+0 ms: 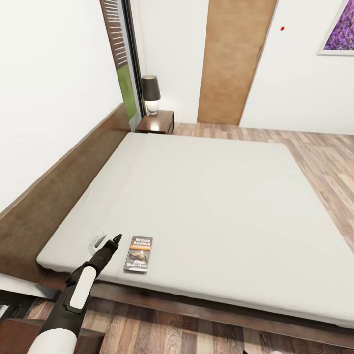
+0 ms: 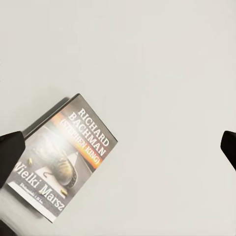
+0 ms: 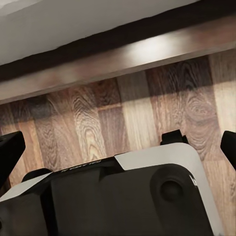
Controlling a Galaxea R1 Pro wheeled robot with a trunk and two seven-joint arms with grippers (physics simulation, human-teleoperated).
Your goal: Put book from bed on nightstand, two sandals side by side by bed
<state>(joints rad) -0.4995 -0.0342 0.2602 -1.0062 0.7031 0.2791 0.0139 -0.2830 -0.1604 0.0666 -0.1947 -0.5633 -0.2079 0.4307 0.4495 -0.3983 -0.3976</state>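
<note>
The book [image 1: 138, 254] lies flat on the off-white mattress of the bed [image 1: 206, 196], close to the mattress's near edge and toward its left, headboard-side corner. Its dark cover faces up, with "RICHARD BACHMAN" in white above an orange band and a dark picture. The left gripper [image 1: 109, 244] hangs over the mattress just beside the book, on its headboard side, apart from it. In the left wrist view the fingertips [image 2: 10, 155] stand wide apart at the two sides of the picture, jaws open and empty, with the book [image 2: 66, 160] lying tilted on the mattress near one fingertip.

At the bed's far headboard corner stands a nightstand [image 1: 156, 122] carrying a black-shaded lamp [image 1: 151, 93], next to a brown wooden door [image 1: 236, 59]. A framed lavender picture [image 1: 338, 27] hangs on the white wall at the far right.

The right gripper [image 3: 118, 147] points down at the wood-plank floor [image 3: 113, 123] beside the bed's dark frame [image 3: 123, 54], above a part of the robot's base; its dark fingertips sit far apart, jaws open, holding nothing
</note>
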